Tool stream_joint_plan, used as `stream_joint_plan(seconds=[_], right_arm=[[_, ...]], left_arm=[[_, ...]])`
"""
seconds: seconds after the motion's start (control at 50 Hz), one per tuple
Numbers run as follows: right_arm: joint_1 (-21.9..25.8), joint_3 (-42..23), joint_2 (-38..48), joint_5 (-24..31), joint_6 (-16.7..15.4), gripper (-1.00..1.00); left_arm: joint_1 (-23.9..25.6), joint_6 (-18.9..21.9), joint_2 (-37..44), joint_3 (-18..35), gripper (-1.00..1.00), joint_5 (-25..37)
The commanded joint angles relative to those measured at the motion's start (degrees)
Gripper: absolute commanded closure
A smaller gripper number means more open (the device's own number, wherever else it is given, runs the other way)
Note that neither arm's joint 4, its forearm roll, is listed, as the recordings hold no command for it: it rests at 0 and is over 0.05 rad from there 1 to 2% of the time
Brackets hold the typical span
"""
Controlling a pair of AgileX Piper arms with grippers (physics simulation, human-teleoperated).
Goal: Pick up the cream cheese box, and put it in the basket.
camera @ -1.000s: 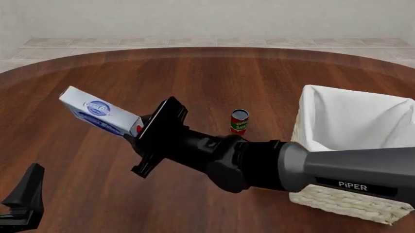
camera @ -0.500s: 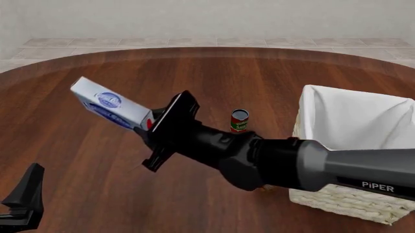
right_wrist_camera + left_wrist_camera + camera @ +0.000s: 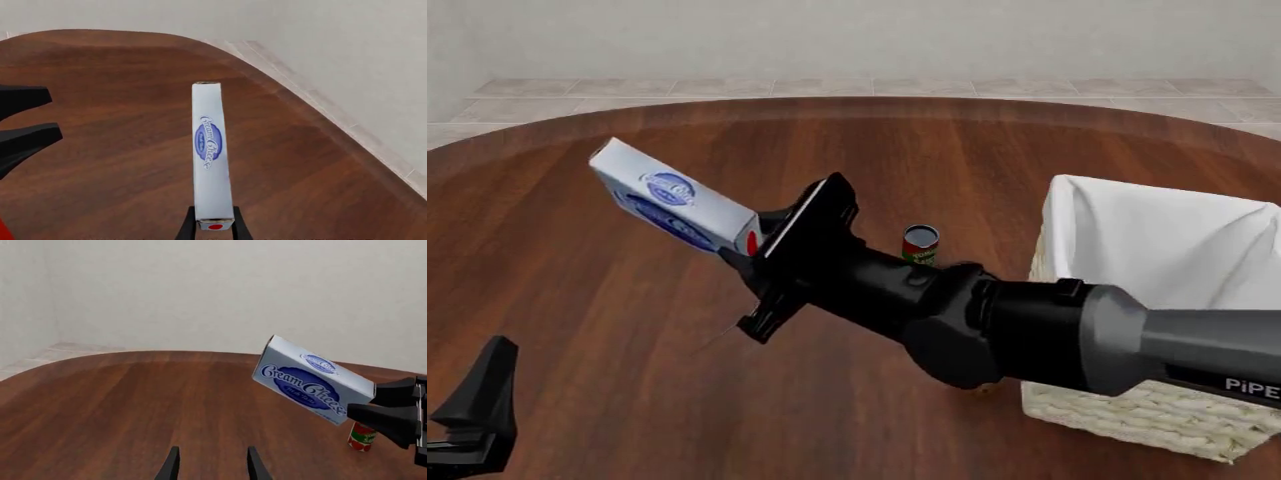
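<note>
Your right gripper (image 3: pixel 213 229) has its fingers (image 3: pixel 185 227) pinching the red-dotted end of the cream cheese box (image 3: pixel 674 209), which sticks out tilted above the tabletop (image 3: pixel 868 160), well apart from the basket (image 3: pixel 1154 320) at the right. Your left gripper (image 3: pixel 211 465) sits low at the near left, its fingers (image 3: pixel 172 465) spread with nothing between them. A small can (image 3: pixel 920 244) stands on the dark wood; pale floor tiles (image 3: pixel 868 90) and a plain wall lie beyond.
</note>
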State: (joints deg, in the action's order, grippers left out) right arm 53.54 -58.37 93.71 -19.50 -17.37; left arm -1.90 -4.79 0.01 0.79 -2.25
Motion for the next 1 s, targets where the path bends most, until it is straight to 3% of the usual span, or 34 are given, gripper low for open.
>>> stream_joint_plan(seconds=[0.02, 1.0], right_arm=[[-0.69, 0.45, -2.08, 0.04, 0.62, 1.00], [-3.54, 3.61, -9.61, 2.09, -0.36, 1.00]], left_arm=[[0.04, 0.16, 0.00, -0.03, -1.00, -0.01], [0.15, 0.72, 0.00, -0.15, -1.00, -0.19]])
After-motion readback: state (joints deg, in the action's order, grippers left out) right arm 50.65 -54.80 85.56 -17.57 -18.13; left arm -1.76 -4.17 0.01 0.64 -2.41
